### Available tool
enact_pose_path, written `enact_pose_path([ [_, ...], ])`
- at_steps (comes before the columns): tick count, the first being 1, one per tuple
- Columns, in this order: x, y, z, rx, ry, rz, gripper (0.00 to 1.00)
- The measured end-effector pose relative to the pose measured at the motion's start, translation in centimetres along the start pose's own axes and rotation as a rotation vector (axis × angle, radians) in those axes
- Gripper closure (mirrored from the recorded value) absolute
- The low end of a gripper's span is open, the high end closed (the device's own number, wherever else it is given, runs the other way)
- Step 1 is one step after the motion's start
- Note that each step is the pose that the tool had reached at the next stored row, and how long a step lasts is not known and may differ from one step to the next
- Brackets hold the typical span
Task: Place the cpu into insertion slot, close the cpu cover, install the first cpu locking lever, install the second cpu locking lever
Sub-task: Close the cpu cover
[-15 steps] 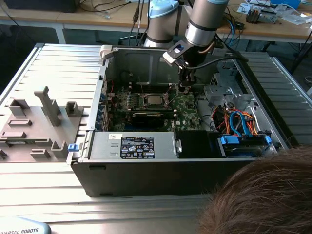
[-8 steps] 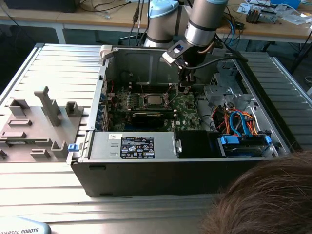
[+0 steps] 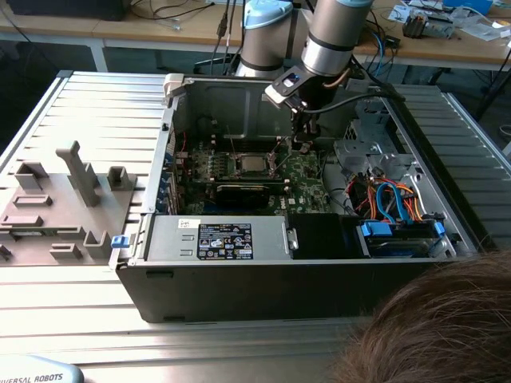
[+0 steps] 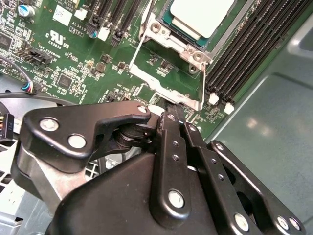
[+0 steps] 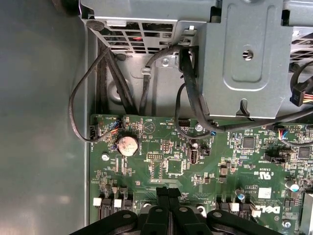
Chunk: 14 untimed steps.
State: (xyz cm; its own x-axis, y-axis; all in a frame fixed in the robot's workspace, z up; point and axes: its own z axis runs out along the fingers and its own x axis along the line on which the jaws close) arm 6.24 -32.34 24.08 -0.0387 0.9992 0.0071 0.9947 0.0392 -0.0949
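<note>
The cpu (image 3: 254,163) (image 4: 203,17) lies flat in the insertion slot (image 4: 168,81) on the green motherboard, its silver top showing. The cpu cover (image 4: 164,35) stands open at the socket's end as a silver frame. Thin wire levers (image 4: 133,56) run along the socket's sides; whether they are hooked I cannot tell. My gripper (image 3: 302,144) (image 4: 164,113) (image 5: 168,192) is shut with nothing between its fingers. Its tip hangs just over the board at the socket's end, on the exterior view's right of the cpu.
Long black memory slots (image 4: 254,54) flank the socket. A black card (image 3: 239,191) lies in front of it. The drive cage with coloured cables (image 3: 391,199) and the case walls (image 3: 172,120) hem in the arm. A person's hair (image 3: 439,327) is at the front right.
</note>
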Motion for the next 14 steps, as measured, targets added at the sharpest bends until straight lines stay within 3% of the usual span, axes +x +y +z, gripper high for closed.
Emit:
enact_pose_path([
  [14,0.02,-0.45,0.06,0.0,-0.0001,0.0,0.89],
])
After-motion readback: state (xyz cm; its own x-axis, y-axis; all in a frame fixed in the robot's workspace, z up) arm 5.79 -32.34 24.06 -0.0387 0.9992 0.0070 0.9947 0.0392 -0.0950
